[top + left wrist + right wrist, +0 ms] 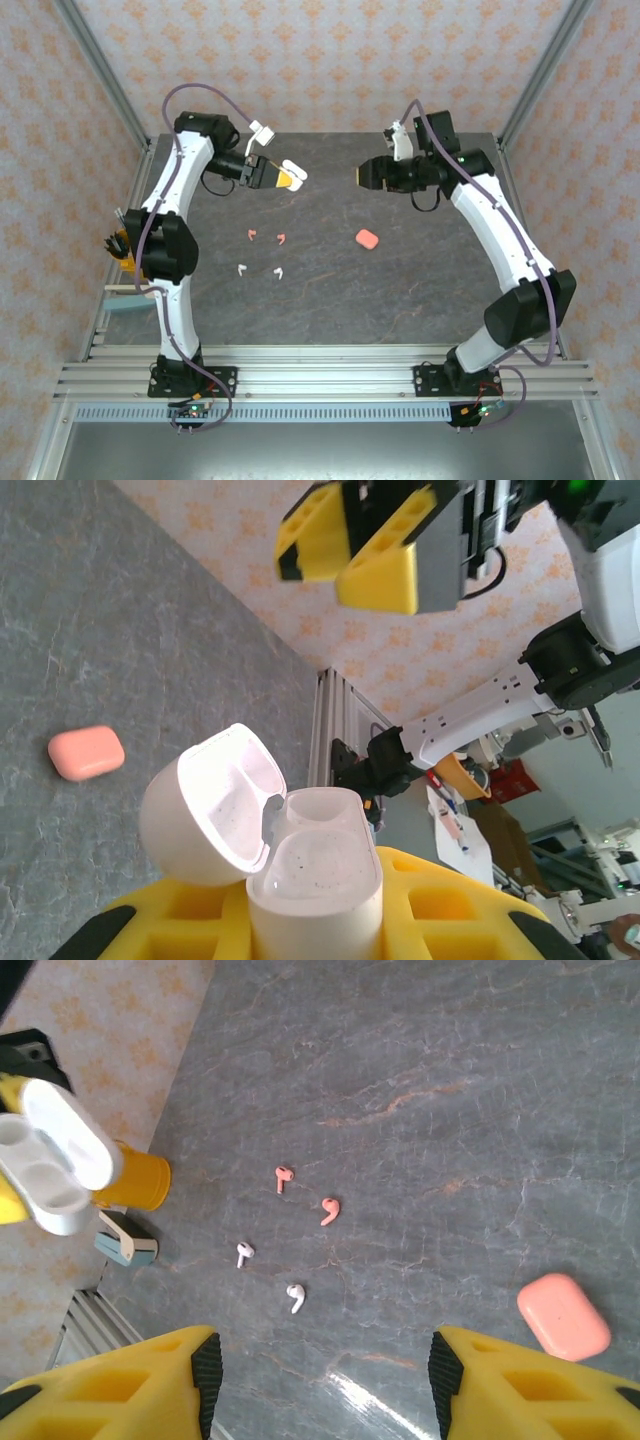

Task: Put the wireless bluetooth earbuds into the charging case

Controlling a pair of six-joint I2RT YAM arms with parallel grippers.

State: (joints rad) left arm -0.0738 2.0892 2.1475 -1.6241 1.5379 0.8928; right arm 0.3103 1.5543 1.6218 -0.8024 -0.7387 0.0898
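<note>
My left gripper (272, 174) (315, 925) is shut on the white charging case (315, 880) (291, 174) and holds it above the table's far left. Its lid (215, 800) is swung open and both wells are empty. My right gripper (362, 176) (322, 1385) hangs open opposite it, with nothing between its fingers. Below them on the table lie two salmon pink earbuds (284, 1177) (330, 1210) (252, 235) and two white earbuds (243, 1253) (295, 1296) (241, 268). A closed pink charging case (563, 1316) (366, 239) (87, 752) lies to their right.
An orange cup (120, 245) (135, 1180) and a pale blue block (125, 305) (125, 1245) sit at the table's left edge. Patterned walls enclose the back and sides. An aluminium rail (320, 375) runs along the near edge.
</note>
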